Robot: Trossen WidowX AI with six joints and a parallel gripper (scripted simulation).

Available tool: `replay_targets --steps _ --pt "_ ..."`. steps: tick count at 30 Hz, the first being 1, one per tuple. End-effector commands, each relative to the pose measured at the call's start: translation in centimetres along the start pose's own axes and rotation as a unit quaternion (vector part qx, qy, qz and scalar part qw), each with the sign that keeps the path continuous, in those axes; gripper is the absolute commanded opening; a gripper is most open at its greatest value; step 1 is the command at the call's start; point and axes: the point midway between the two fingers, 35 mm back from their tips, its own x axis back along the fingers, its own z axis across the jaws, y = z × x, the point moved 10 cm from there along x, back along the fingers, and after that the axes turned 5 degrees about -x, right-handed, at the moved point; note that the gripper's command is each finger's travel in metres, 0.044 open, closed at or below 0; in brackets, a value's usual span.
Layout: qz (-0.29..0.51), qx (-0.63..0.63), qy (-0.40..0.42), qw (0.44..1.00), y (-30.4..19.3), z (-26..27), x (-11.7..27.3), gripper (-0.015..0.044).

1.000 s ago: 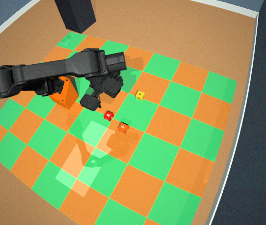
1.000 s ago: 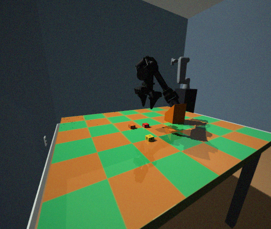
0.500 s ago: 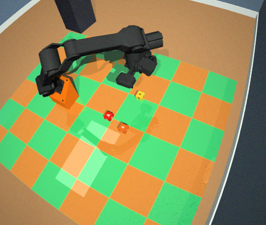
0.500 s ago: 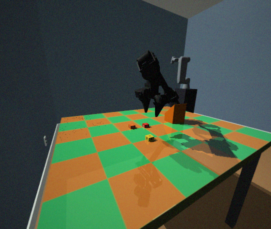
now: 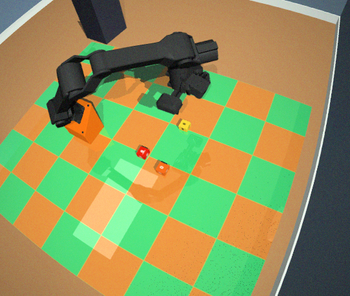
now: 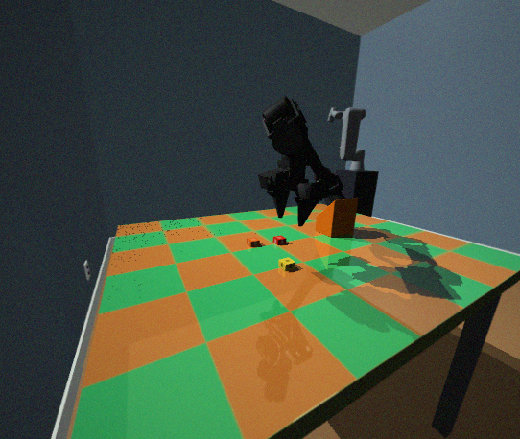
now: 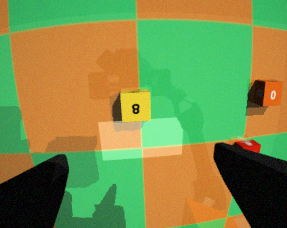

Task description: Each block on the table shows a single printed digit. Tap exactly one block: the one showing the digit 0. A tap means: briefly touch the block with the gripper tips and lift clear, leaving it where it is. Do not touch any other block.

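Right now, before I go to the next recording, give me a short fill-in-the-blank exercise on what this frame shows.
1. The number of small blocks on the checkered table is ____.
2. In the wrist view, the yellow block shows the digit ____.
3. The block printed with 0 is the ____ block.
4. The gripper hangs above the table with its fingers ____, holding nothing.

Missing words: three; 8; orange; open
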Motion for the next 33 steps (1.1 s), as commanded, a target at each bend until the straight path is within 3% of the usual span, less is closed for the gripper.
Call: replay_targets --steps 1,6,16,33 --pt "0.003 -0.001 0.0 1.0 0.0 0.0 -0.1 0.04" --pt "0.002 0.0 0.001 1.0 0.5 -1.2 0.1 0.04" --pt "0.003 0.0 -0.005 1.0 2.7 -16.8 -0.1 0.04" --pt "0.003 0.0 -0.005 1.0 2.6 -17.0 -0.1 0.04"
